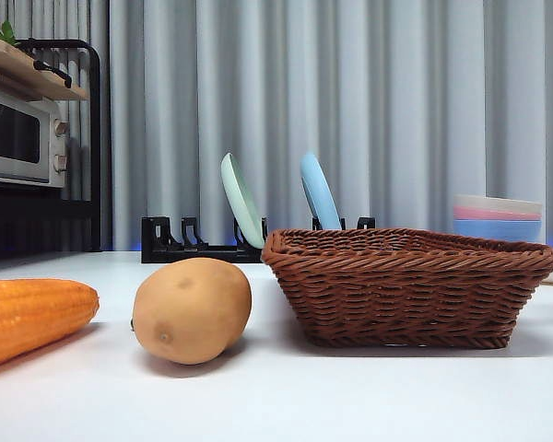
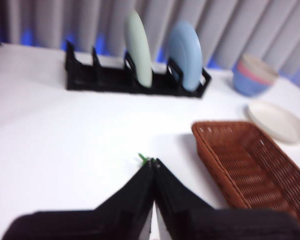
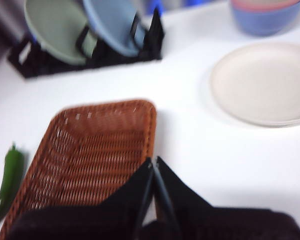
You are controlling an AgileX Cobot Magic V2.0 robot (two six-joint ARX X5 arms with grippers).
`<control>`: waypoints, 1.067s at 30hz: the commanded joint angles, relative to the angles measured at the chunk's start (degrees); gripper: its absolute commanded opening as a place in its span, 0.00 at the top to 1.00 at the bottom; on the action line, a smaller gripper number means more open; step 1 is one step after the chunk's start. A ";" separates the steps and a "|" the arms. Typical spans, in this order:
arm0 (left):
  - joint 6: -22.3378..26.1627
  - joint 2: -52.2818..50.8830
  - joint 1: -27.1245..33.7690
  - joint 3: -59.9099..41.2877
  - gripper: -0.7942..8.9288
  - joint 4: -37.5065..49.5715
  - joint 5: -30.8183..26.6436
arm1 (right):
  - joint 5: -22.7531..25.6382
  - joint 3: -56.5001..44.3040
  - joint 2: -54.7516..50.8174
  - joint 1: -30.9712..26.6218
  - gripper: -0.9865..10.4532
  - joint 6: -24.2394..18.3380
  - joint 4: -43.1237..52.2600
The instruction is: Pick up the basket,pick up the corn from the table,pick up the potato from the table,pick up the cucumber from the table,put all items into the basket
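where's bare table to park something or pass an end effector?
Free: the white table between the black dish rack and the left end effector; also the strip between the basket and the round white plate. Crowded: the front row, where the corn, the potato and the basket sit close, cucumber beside the basket.

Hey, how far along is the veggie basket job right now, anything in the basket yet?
Nothing looks done yet. The basket sits on the table and looks empty from both wrist views. The corn and potato lie on the table beside it, and the cucumber lies outside it. Nothing is in hand: the left end effector and right end effector are both shut on nothing. All pickups and placing remain.
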 commanded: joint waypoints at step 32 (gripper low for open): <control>2.93 20.11 0.04 7.76 0.53 -3.87 10.84 | -15.39 10.29 43.34 -0.07 0.62 -8.76 2.25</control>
